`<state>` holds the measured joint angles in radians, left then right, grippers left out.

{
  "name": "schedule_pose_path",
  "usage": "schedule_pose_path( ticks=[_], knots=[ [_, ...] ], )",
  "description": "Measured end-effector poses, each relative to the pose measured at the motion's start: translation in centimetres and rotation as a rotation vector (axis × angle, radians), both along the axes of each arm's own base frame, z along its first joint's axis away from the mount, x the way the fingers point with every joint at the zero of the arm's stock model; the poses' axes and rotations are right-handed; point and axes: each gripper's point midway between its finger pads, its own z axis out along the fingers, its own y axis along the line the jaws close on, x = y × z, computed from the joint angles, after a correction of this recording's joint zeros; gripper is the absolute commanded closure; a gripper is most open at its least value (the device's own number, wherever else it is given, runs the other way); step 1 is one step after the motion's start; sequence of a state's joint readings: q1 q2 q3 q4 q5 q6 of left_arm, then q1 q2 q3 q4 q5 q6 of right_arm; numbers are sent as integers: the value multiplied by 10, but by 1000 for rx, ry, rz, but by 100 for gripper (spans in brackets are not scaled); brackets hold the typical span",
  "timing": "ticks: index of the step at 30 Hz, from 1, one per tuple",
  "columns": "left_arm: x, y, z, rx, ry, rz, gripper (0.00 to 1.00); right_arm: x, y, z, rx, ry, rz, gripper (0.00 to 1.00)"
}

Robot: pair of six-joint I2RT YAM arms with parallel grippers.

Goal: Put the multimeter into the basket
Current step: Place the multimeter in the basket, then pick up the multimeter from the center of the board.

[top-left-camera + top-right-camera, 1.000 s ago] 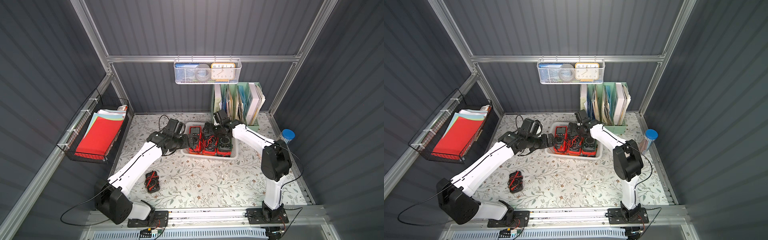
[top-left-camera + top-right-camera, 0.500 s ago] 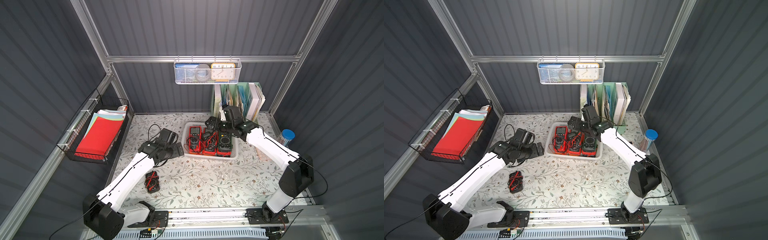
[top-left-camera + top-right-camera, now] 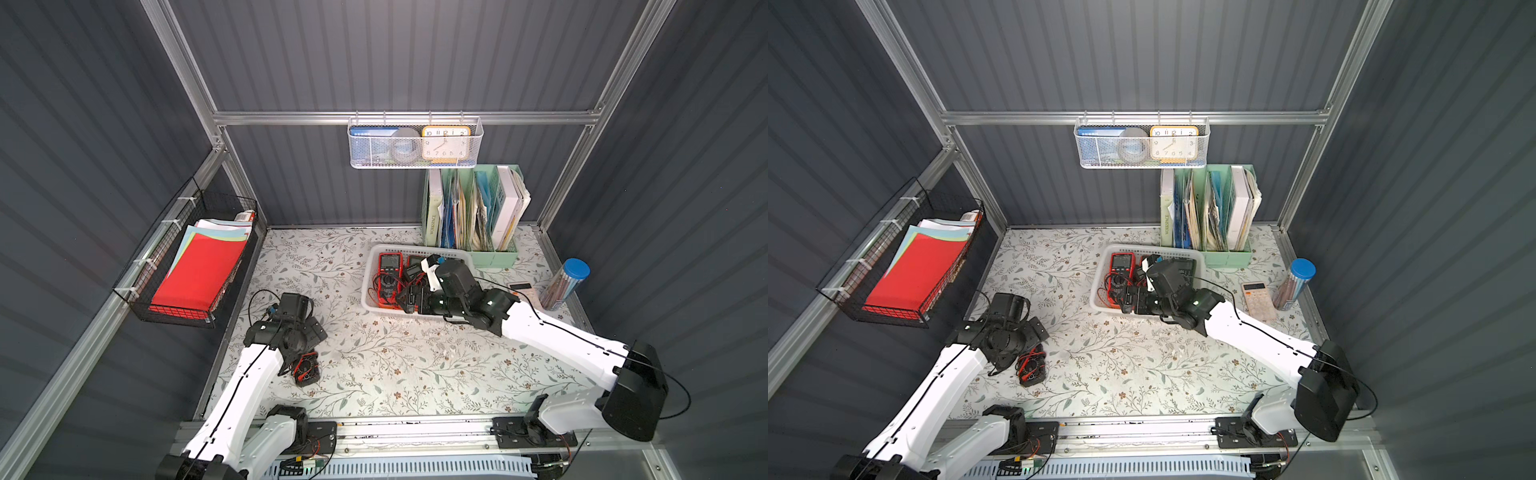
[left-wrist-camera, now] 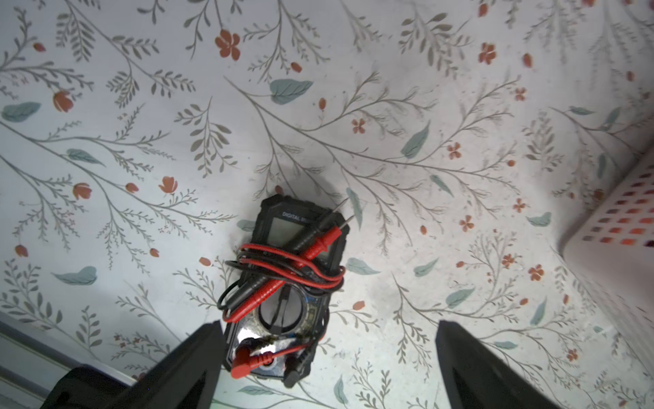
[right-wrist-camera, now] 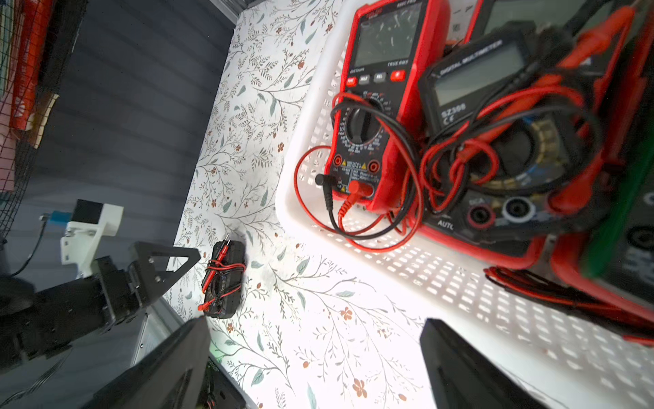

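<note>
Multimeter point(image 4: 286, 279), lead-wrapped, flat on worktop point(image 4: 389, 106) just ahead of released left tool point(image 4: 329, 325), long axis along its reach, off-centre in the gap.

Lead-wrapped multimeter point(image 4: 291, 272) on floral tabletop point(image 4: 442, 106)

The black multimeter point(image 5: 477, 88), upper right of the frame, reads "DIGITAL MULTIMETER" and "SZ308". The red multimeter point(image 5: 382, 53) reads "TRUE RMS". A binder spine point(image 3: 433, 218) reads "WORKSPACE".
</note>
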<state>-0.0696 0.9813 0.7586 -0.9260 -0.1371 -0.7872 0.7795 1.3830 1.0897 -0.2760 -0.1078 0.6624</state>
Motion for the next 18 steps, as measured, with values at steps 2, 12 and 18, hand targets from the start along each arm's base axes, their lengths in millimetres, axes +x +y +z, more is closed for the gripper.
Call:
schedule_pose_path(
  ticks=[2, 12, 18],
  knots=[
    [-4, 6, -13, -18, 29, 39, 1, -7, -3, -4, 1, 10, 1, 1],
    [-10, 11, -53, -130, 35, 125, 1, -19, -11, 5, 28, 0, -1, 1],
    [-5, -4, -61, -207, -9, 89, 1, -20, -11, 6, 29, -1, 0, 1]
  ],
)
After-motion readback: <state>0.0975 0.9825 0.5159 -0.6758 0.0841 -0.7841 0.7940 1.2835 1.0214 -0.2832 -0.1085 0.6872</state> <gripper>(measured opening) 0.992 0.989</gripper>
